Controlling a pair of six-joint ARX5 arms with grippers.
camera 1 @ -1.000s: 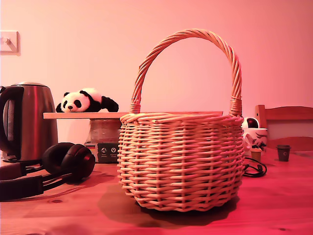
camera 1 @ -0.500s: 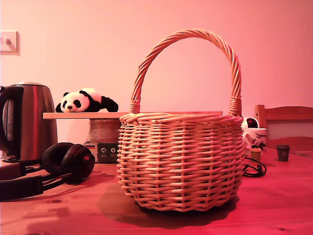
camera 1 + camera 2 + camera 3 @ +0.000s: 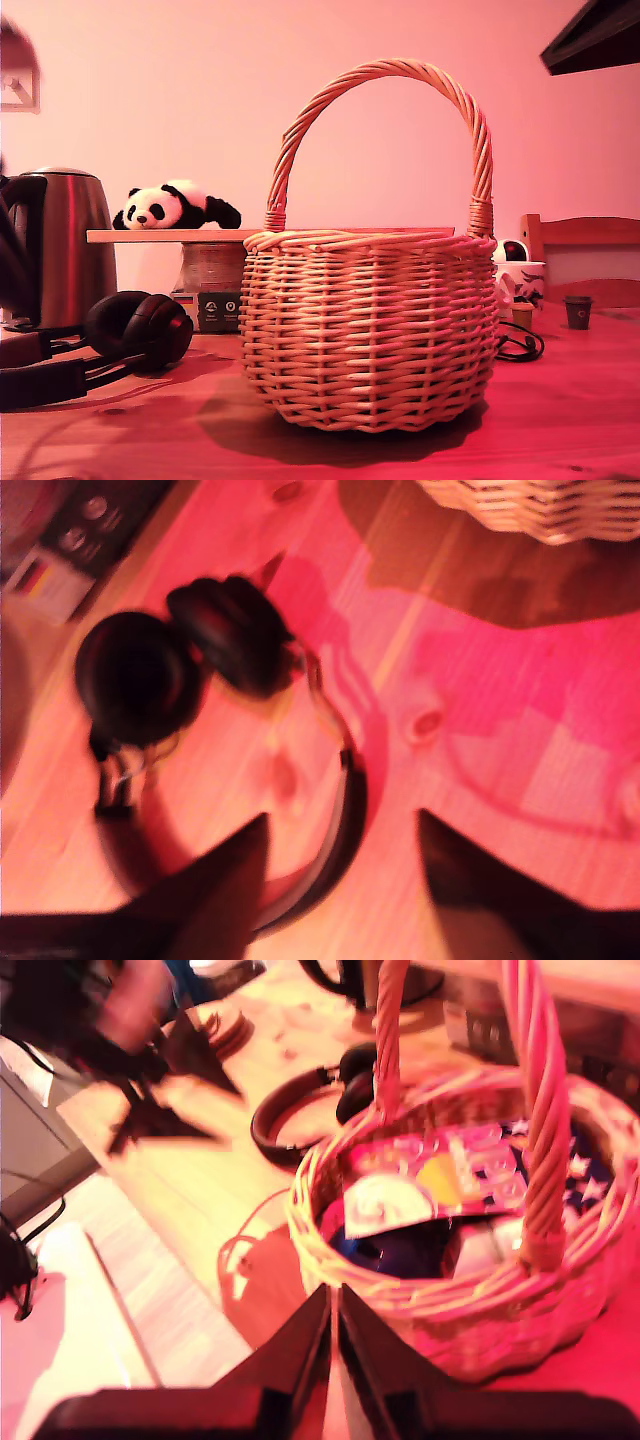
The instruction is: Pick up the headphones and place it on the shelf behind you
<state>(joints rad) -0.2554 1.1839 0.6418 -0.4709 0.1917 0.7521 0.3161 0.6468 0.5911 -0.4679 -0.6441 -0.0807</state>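
Headphones (image 3: 215,700) are lying flat on the counter (image 3: 560,420) beside the basket (image 3: 370,330), so my first tool (image 3: 340,875) is hovering open over the headband (my second tool (image 3: 333,1335) is hanging closed above the basket).

The first gripper (image 3: 340,880) has two dark, pointy, wedge-shaped fingers (image 3: 225,880), pretty blurry. The second gripper (image 3: 334,1340) has the same dark triangular fingers (image 3: 290,1355). The exterior view catches a dark angular arm piece (image 3: 595,35) at the top right and blurred parts of the other arm at the left edge.
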